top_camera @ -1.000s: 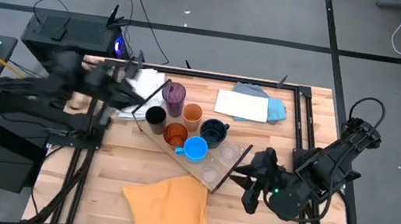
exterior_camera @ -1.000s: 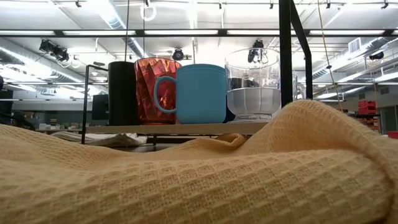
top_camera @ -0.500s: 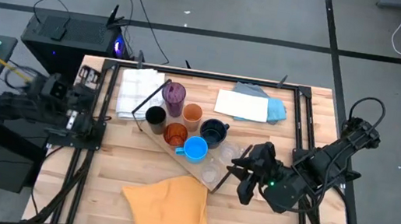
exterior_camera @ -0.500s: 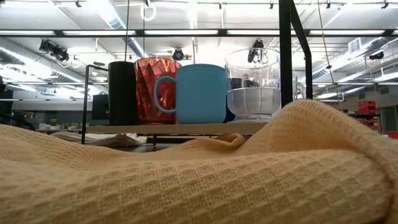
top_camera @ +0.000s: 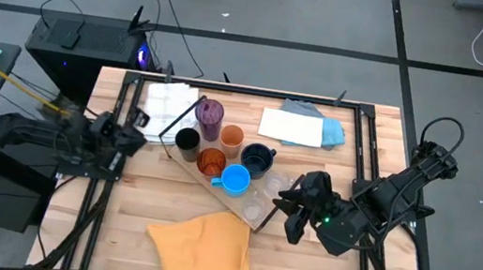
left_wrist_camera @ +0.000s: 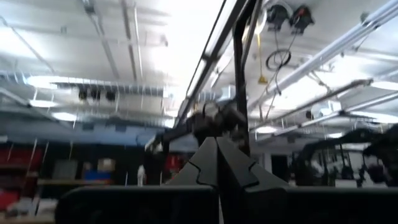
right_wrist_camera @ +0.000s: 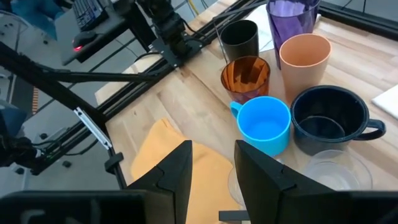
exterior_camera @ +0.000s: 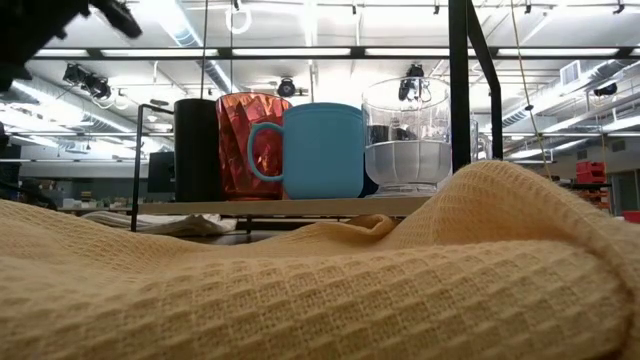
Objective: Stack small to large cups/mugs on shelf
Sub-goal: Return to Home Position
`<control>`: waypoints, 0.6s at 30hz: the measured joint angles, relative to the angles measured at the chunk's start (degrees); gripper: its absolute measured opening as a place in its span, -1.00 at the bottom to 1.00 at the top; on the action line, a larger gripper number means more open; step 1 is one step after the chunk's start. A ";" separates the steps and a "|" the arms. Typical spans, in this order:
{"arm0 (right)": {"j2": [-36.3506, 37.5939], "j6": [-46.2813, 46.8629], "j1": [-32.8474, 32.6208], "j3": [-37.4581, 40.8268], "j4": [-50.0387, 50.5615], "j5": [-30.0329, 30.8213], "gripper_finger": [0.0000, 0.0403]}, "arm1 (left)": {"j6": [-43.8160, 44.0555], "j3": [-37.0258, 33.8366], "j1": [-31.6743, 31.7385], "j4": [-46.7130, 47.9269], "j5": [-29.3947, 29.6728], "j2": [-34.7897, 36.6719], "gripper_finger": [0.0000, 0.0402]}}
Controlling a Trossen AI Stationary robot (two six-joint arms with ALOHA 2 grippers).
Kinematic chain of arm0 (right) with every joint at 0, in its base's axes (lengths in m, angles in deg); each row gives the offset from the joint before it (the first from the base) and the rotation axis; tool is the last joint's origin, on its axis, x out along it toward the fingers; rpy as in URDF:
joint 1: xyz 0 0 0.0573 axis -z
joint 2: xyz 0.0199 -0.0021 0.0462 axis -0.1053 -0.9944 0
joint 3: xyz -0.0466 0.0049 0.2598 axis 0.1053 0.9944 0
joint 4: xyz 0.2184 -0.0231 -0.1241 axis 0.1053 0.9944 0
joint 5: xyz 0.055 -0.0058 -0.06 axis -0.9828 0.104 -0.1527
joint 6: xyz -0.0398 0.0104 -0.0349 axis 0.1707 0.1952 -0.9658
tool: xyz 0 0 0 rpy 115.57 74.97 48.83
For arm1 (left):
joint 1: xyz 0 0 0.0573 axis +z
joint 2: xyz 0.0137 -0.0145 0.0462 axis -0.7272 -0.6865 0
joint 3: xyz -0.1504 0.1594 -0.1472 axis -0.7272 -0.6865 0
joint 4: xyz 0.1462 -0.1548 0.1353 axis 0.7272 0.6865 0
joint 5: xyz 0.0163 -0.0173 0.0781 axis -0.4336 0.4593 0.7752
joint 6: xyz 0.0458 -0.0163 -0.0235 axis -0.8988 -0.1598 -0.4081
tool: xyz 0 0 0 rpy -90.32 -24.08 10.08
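- On the shelf (exterior_camera: 300,207), two rows: purple tumbler (top_camera: 211,114), light orange cup (top_camera: 233,138), navy mug (top_camera: 257,159) and a clear glass along its far side; black cup (top_camera: 188,139), amber ribbed cup (top_camera: 211,160), bright blue mug (top_camera: 235,180) and a clear glass (top_camera: 275,185) along its near side.
- Just off the shelf's right end, the right gripper (top_camera: 294,220), fingers (right_wrist_camera: 177,168) apart with nothing between.
- Well off the shelf's left end, the left gripper (top_camera: 134,127), fingers (left_wrist_camera: 205,158) pressed together, empty.
- Likely hazard: catching the shelf's right end or the nearest clear glass if swung sideways while backing away, which could tip a glass or skew the board. Little risk from the left side.
- Only at table height: near row upright and level on the shelf, far row hidden behind it, yellow cloth (exterior_camera: 300,290) filling the foreground.
- Only from above: both rows and both arms together.
- Only from the right wrist: finger gap and empty cup interiors.
- From the left wrist, mostly ceiling.
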 joint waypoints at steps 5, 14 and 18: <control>0.00 1.83 0.00 0.00 0.01 -0.16 -0.37 | 1.87 -2.20 0.00 4.70 -0.27 0.07 -0.99; 0.00 3.52 0.00 0.00 0.01 -0.24 -0.37 | 6.66 -2.29 -0.02 25.33 -1.98 0.08 -0.99; 0.00 3.64 0.02 0.00 0.01 -0.22 -0.37 | 7.52 -2.29 -0.04 28.62 -1.45 -0.03 -0.98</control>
